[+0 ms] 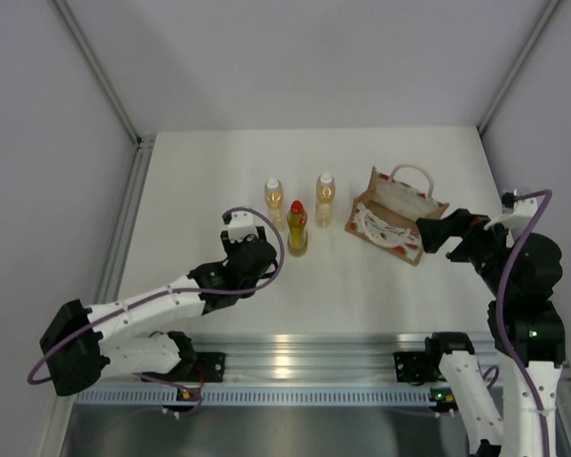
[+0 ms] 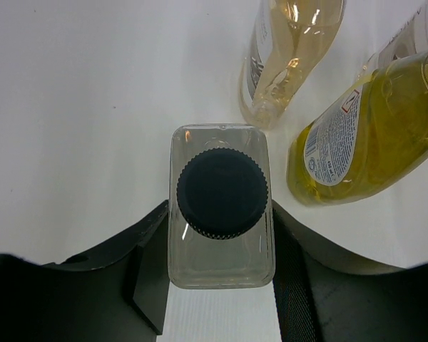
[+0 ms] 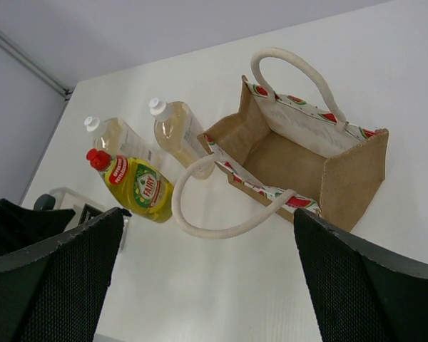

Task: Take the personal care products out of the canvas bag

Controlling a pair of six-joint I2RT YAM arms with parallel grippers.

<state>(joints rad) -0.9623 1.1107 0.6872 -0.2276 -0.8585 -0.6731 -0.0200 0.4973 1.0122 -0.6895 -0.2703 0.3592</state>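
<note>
White tabletop (image 1: 200, 171), grey walls around it. The canvas bag (image 3: 353, 178) stands right of centre in the top view, mouth up. The right wrist view shows its floor bare, so it is probably emptied.

At frame centre stand the left amber bottle (image 1: 273, 193), the right amber bottle (image 1: 324, 190) and the red-capped bottle (image 1: 297, 230), close together.

The left gripper (image 2: 221, 242) pinches the clear square bottle (image 2: 221, 194) by its flat sides, lower centre of the left wrist view. Cannot tell whether its base is on the table.

The right gripper (image 3: 207, 285) is spread wide and empty, beside the bag.

Risks, as judged:
- If the clear bottle is let go before its base is seated, it drops or tips.
- The red-capped bottle and one amber bottle stand near, upper right of the left wrist view. Opening fingers or a sideways retreat could knock them over, one into the next.
- The rope handle (image 3: 228, 231) droops toward the right fingers. A forward move could snag it and drag the bag.
</note>
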